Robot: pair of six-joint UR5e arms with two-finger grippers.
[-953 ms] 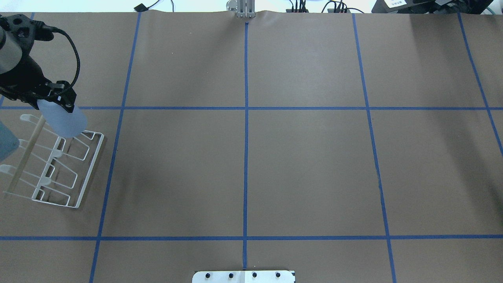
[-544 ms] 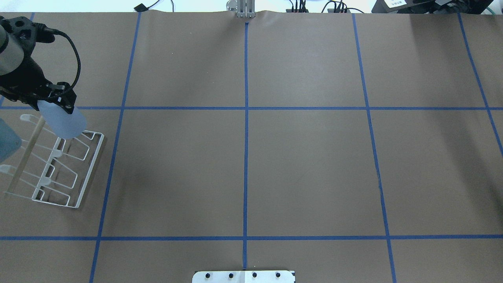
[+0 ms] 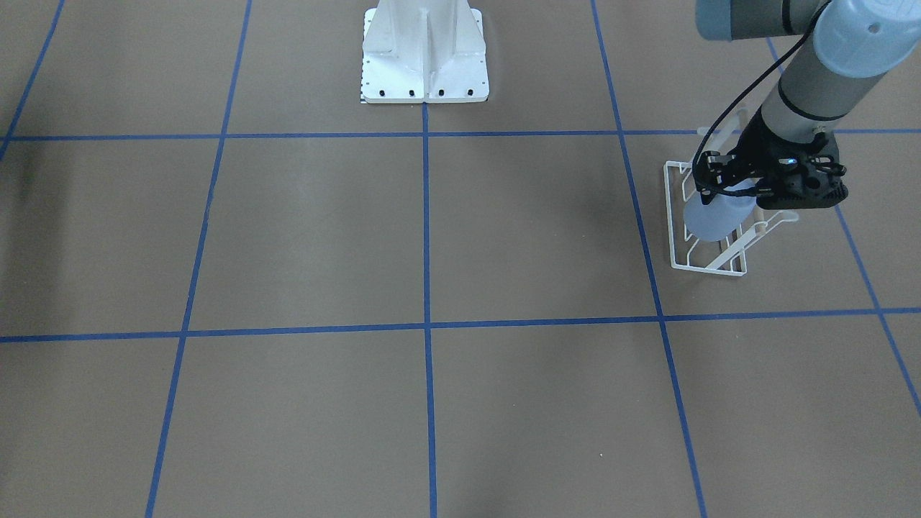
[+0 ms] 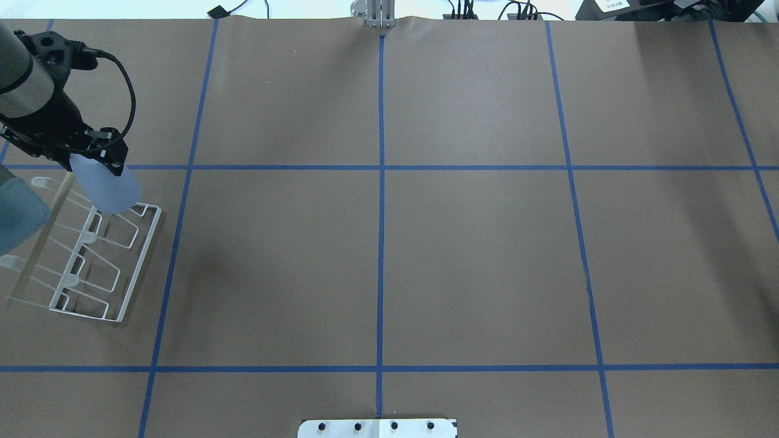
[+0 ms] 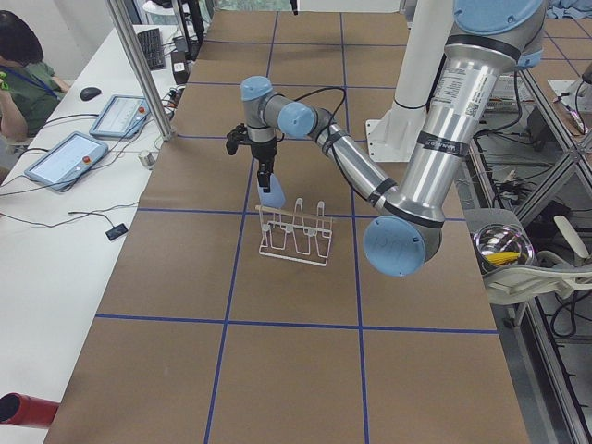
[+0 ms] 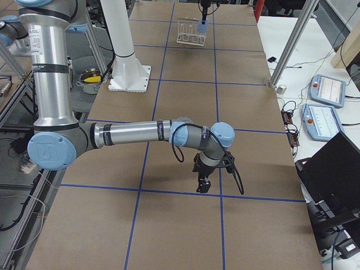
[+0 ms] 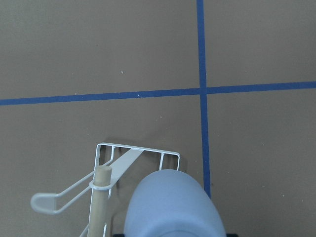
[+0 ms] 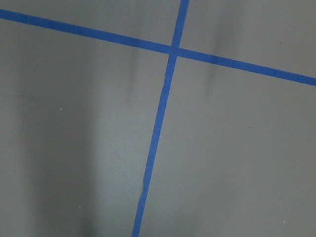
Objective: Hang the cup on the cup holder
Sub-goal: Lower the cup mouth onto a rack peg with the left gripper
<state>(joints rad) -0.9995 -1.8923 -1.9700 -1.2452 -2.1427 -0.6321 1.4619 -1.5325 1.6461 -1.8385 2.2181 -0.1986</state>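
**rackfan:** The left gripper (image 4: 97,157) is pinching one end of the cup (image 4: 111,190), fingers closed on it and pointing mostly down. The right gripper (image 6: 202,185) is hanging over bare table (image 4: 462,255) well away. It only shows from the side camera, so I can't tell if it's open or closed.

**wirenut:** Going big to small: the rack (image 4: 141,263) is sitting at the table's left edge, and the cup is hovering over the rack's far end, just beside the wooden bar (image 7: 101,197). I can't tell if it's touching any wire.

**rackfan:** So I'm guessing it's lining up for the drop onto a prong (image 7: 42,202)?

**wirenut:** Looks that way to me. From the wrist camera, the cup end at the gripper looks closed, and I'm not seeing the mouth anywhere. The mouth has to be facing the prong tip, and it looks like it already is. I'd be sliding it down along the prong's slant, not straight down, and only letting go once it's seated. Clipping the bar could be shoving that light rack around.
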